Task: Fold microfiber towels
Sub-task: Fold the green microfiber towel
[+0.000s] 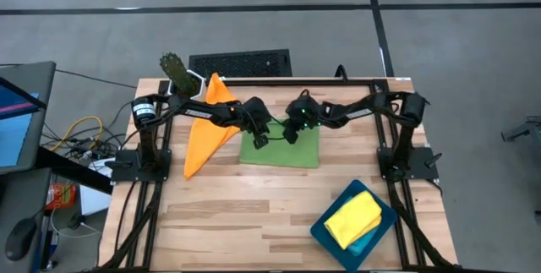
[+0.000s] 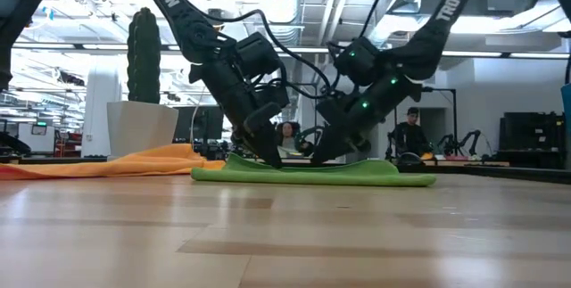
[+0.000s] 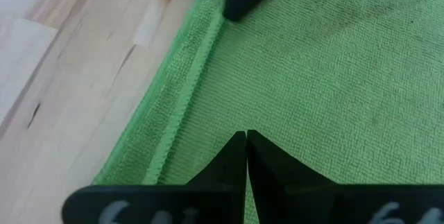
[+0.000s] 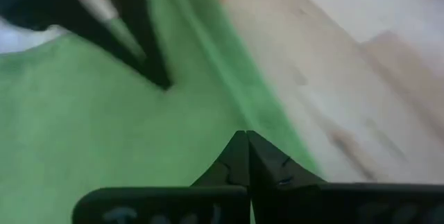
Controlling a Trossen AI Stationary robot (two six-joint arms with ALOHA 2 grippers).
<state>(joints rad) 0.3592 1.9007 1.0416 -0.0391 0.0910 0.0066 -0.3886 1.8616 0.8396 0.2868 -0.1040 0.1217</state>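
Observation:
A green towel [image 1: 292,153] lies flat on the table's far middle, folded; its layered left edge [image 3: 166,123] shows in the left wrist view. My left gripper [image 1: 260,140] and my right gripper [image 1: 290,135] are both shut, tips down on the towel's middle, close together. In the low view they are my left gripper [image 2: 272,161] and my right gripper [image 2: 318,159]. An orange towel [image 1: 205,129] lies crumpled to the left of the green one. A yellow towel [image 1: 355,217] lies folded on the tray. A light blue towel shows under it. My left gripper touches the green towel's top face [image 3: 277,113] with its shut fingertips, a little in from the left edge. The fingers slant down from the table's left. No cloth shows between them, and the towel lies flat on the table. My right gripper touches the towel's top face [image 4: 173,154] with its shut fingertips, right of my left gripper. The fingers slant down from the table's right. No cloth shows between them, and the towel lies flat.
A dark teal tray [image 1: 325,232] stands at the near right corner. A potted cactus [image 1: 176,72] stands at the far left corner. Bare wood [image 1: 254,214] lies at the near middle. People and benches show in the room beyond the table [image 2: 410,136].

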